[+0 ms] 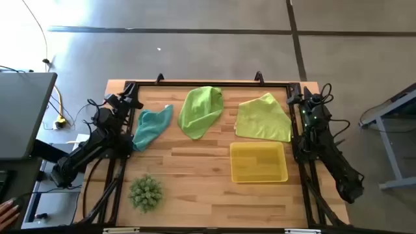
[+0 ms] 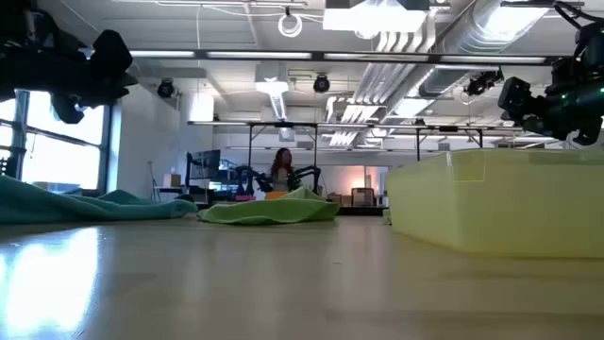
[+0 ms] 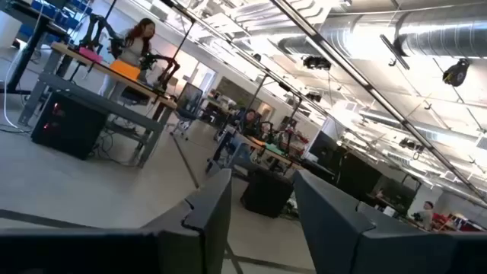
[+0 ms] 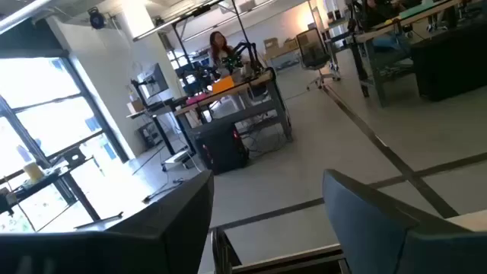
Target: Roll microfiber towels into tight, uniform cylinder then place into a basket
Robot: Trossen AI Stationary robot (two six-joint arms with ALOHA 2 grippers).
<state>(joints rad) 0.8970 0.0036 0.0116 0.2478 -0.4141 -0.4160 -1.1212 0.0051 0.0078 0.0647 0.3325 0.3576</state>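
Basket (image 2: 491,203) cut off at right, hiding the pale towel (image 1: 263,117).

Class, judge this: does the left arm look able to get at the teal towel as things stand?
Probably yes. The teal towel lies loose right beside the left gripper, which is open and empty, with nothing lying between them.

Overhead and table-level views share the table (image 1: 195,175).
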